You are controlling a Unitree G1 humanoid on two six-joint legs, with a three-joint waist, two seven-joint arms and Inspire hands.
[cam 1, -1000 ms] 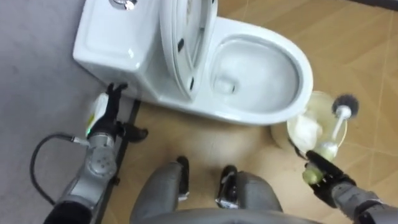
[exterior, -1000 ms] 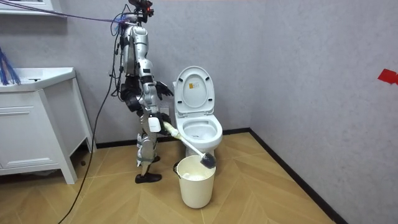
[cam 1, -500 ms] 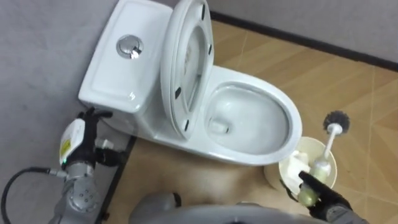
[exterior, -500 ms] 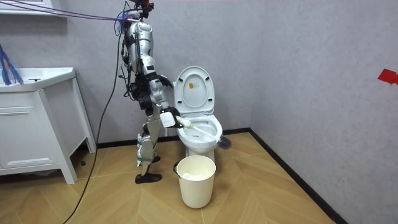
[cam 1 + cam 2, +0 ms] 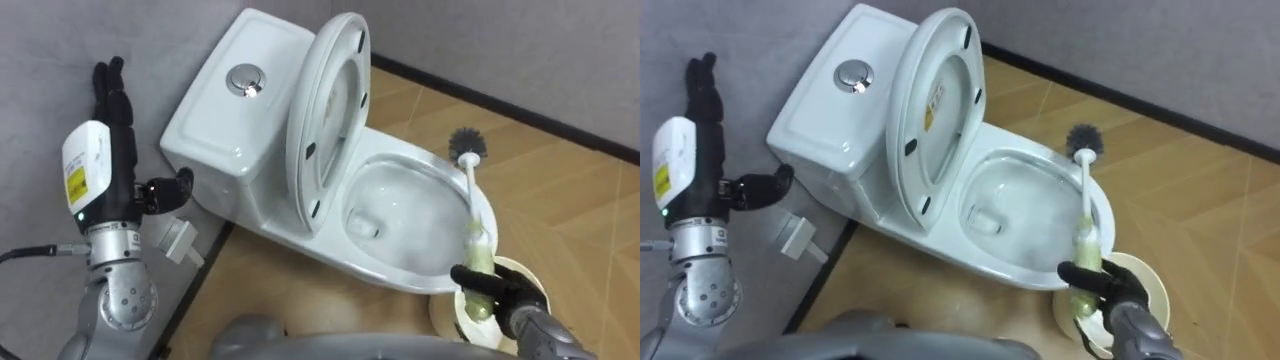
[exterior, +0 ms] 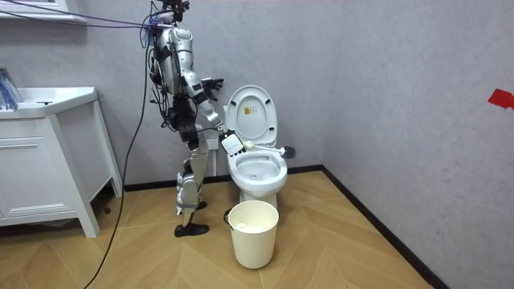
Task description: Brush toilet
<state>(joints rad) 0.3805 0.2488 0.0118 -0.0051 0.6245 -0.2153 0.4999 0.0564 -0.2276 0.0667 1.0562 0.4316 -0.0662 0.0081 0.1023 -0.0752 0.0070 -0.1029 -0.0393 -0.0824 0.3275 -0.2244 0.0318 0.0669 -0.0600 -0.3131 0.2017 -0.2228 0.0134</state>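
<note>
The white toilet (image 5: 240, 130) stands against the grey wall with lid and seat (image 5: 325, 110) raised and the bowl (image 5: 400, 215) open. My right hand (image 5: 492, 288) is shut on the pale handle of the toilet brush (image 5: 470, 195). The handle runs along the bowl's right rim, and the dark bristle head (image 5: 466, 143) hangs by the far right rim, above the floor. In the room view the brush (image 6: 269, 148) lies about level over the bowl. My left hand (image 5: 108, 105) is raised beside the tank, fingers straight, holding nothing.
A cream bucket (image 6: 254, 233) stands on the wooden floor in front of the toilet, under my right hand (image 5: 1102, 280). A small white box (image 5: 176, 238) sits low by the wall. A white sink cabinet (image 6: 48, 168) fills the room view's left.
The brush has come up from above the bucket and swung over the bowl's rim. My left hand has risen beside the tank. The head camera has shifted too.
</note>
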